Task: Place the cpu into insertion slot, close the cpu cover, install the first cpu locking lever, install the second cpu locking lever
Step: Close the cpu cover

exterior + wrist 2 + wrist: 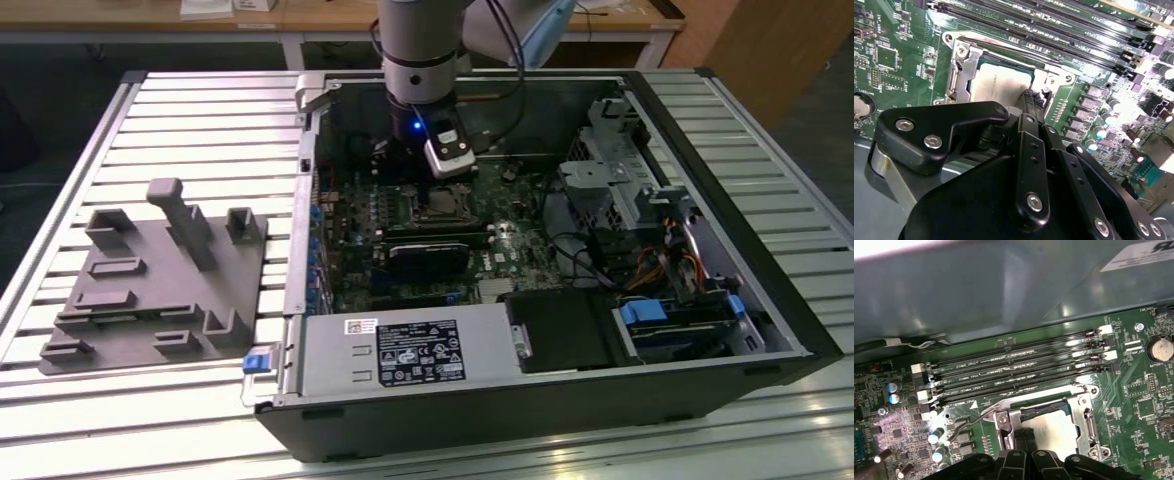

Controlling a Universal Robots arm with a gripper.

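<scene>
Fingers (1024, 439), pressed together, sit at the edge of the cpu cover (1087, 416), memory slots (1014, 371) just beside.

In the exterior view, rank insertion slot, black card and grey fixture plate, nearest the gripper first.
1. insertion slot, right under the gripper.
2. black card, just beyond the slot.
3. grey fixture plate, far off at the exterior view's left.

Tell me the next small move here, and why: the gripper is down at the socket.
Probably a short nudge towards the wire lever, keeping low. The cpu already lies in the insertion slot with the cpu cover flat over its edges, and the shut gripper sits at the cover's edge. The lever's hooked end seems to stand free beside the socket.
</scene>
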